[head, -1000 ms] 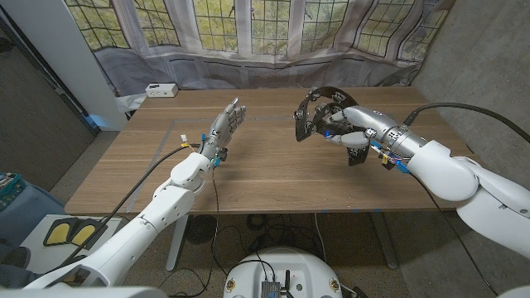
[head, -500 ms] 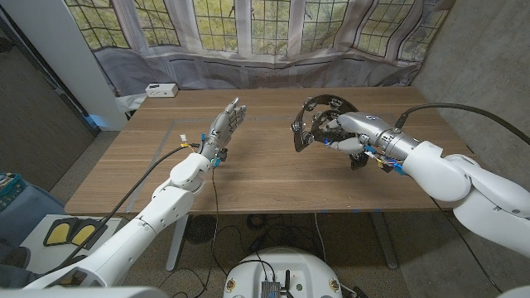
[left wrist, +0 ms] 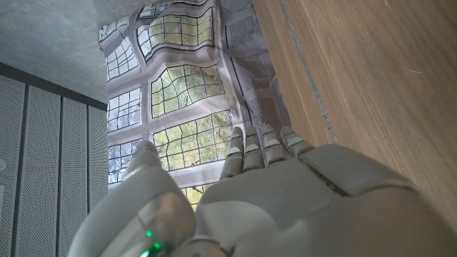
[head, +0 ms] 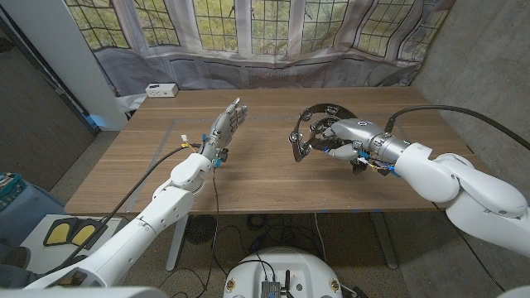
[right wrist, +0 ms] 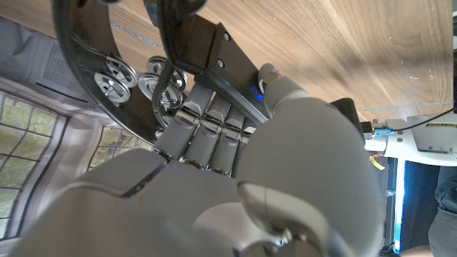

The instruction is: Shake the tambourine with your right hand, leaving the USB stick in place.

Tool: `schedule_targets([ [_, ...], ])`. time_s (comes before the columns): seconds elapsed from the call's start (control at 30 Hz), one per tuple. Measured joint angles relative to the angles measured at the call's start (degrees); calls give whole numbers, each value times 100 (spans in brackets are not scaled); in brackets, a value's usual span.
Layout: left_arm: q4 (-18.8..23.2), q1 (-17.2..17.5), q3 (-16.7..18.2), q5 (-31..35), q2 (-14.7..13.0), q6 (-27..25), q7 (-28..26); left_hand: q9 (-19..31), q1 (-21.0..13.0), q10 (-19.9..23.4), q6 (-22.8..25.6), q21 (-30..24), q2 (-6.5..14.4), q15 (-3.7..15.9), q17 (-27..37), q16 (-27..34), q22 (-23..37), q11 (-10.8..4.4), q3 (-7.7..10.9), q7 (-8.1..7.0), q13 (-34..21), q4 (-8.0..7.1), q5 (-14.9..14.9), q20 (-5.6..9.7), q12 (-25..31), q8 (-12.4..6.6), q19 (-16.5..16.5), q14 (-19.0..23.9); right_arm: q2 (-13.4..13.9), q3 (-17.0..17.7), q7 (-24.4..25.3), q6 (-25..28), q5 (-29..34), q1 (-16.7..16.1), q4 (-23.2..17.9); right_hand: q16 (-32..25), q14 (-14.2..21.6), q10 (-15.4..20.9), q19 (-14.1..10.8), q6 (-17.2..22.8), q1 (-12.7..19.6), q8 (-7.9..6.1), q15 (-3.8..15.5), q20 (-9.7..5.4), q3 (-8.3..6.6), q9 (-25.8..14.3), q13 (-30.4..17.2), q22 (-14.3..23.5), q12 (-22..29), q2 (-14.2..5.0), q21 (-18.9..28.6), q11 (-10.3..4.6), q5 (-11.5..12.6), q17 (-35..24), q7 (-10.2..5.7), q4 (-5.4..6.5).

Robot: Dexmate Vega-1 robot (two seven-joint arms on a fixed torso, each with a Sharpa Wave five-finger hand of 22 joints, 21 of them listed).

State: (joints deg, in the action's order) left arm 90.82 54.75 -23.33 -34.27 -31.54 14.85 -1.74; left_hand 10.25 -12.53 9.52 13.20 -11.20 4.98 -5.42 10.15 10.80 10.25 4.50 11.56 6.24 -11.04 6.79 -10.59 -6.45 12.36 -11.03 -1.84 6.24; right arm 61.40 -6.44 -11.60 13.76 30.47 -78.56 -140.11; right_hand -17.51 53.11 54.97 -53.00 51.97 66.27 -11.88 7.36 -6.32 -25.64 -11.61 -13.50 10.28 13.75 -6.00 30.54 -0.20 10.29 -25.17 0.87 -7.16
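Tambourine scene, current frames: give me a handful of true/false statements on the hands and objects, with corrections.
1. The right hand grips the tambourine. True.
2. The tambourine lies flat on the table. False: it is held up on edge, above the wood.
3. The left hand holds nothing, its fingers straight and together. True.
4. The tambourine's frame is white. False: it is black, with silver jingles.
5. A small white box sits near the table's far left corner. True.
6. The left hand touches the tambourine. False: it is well apart, on the table's left side.
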Motion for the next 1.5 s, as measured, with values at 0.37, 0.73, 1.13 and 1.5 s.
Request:
schedule_targets([
  [0.37, -16, -19, -21, -2, 18, 0, 20, 0, 0, 0, 0, 0, 0, 22, 0, 0, 0, 0, 0, 0, 0, 0, 0, 0, 0, 0, 0, -22, 216, -573, -274, 353, 194, 435, 5, 39, 0, 0, 9, -9, -7, 0, 0, 10, 0, 0, 1, -3, 0, -7, 29, 0, 13, 0, -9, 0],
  [0.73, -30, -20, -21, -23, 13, -3, 47, 0, 0, 0, 0, 0, 0, 2, 10, 0, 0, 0, 0, 0, 0, 0, 0, 0, 0, 0, 0, -63, 343, -1161, -570, 660, 497, 875, 10, 40, 0, 0, 10, -10, -6, 2, 0, 10, 0, 2, 1, -3, 0, -6, 29, 0, 12, 1, -9, 0],
  [1.13, -116, -18, -17, -75, 34, 30, 109, 0, 0, 0, 0, 0, 0, 1, 13, 0, 0, 0, 0, 0, 0, 0, 0, 0, 0, 0, 0, -63, 304, -1745, -966, 837, 673, 1307, 87, 40, 0, 0, 31, -10, -5, 19, 0, -11, 0, 4, 1, -2, -27, -5, 66, 0, 8, 1, -10, 0],
  [1.5, -168, -22, -17, -118, 53, 52, 144, 0, 0, 0, 0, 0, 0, 1, 13, 0, 0, 0, 0, 0, 0, 0, 0, 0, 0, 0, 0, -63, 144, -2157, -1153, 895, 834, 1581, 265, 78, 0, 0, 62, -10, -5, 0, 0, 20, -7, 4, 2, -21, -27, -5, 72, 0, 4, 3, -10, 6],
])
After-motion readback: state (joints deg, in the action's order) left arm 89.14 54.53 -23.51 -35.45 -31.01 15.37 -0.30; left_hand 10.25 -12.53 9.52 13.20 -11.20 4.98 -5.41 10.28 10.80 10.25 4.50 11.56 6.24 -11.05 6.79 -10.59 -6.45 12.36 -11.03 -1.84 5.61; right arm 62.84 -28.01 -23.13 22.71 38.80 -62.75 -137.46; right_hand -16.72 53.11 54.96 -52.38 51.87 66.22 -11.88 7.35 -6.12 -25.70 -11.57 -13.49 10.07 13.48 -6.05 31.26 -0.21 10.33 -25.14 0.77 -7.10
